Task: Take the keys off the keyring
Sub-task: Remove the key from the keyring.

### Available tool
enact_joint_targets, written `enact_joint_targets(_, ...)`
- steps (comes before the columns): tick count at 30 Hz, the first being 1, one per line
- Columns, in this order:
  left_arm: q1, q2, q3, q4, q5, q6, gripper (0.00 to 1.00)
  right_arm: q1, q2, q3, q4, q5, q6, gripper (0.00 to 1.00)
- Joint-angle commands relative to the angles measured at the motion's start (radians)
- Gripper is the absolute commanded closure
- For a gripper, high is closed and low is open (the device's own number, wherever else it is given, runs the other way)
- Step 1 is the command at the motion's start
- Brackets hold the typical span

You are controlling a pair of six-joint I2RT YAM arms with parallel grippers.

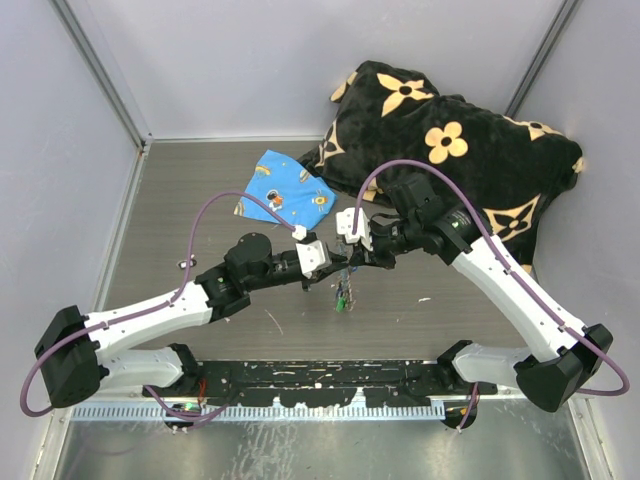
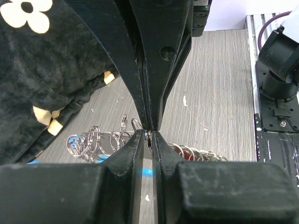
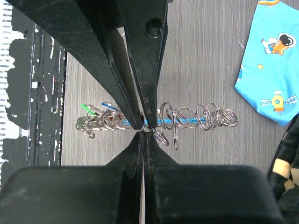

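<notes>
Long axis of keyring (image 3: 191, 119) aimed at cartoon-printed blue cloth (image 3: 273, 70) nearby; keys (image 3: 96, 114) bunched at end farthest from cloth. Row of thin silvery wire rings strung on light-blue strand. Clamped mid-length by left gripper (image 2: 148, 137) and right gripper (image 3: 142, 134), tips meeting.

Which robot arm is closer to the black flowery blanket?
Right. The right arm runs alongside the near edge of the blanket; the left arm reaches in from the other side, farther off, and meets it at the keyring.

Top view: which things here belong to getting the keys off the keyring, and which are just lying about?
Job: keyring, keys, left pincer, right pincer.
Lying about: blue printed cloth, black flowered blanket.
</notes>
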Motion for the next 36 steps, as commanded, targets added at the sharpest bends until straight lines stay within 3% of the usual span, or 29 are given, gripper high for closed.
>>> enact_joint_targets(1,-0.006,0.005,0.055,0.04,0.011,0.004,0.89,0.01,-0.011,0.044,0.036,-0.014,0.007,0.99)
enact_joint_targets(9,-0.006,0.004,0.062,0.005,0.018,0.011,0.88,0.013,-0.012,0.048,0.033,-0.013,0.011,0.99)
enact_joint_targets(15,-0.005,0.004,0.073,-0.034,0.021,0.02,0.93,0.013,-0.016,0.051,0.031,-0.013,0.014,0.99)
enact_joint_targets(17,-0.005,0.003,0.074,-0.041,0.019,0.023,1.0,0.014,-0.017,0.052,0.03,-0.014,0.015,0.99)
enact_joint_targets(26,-0.006,-0.028,0.058,-0.012,-0.016,-0.031,1.0,0.014,-0.023,0.045,0.041,-0.024,0.037,0.99)
enact_joint_targets(36,-0.005,-0.059,0.023,0.062,-0.073,-0.101,1.0,0.004,-0.043,0.035,0.068,-0.043,0.096,0.68)
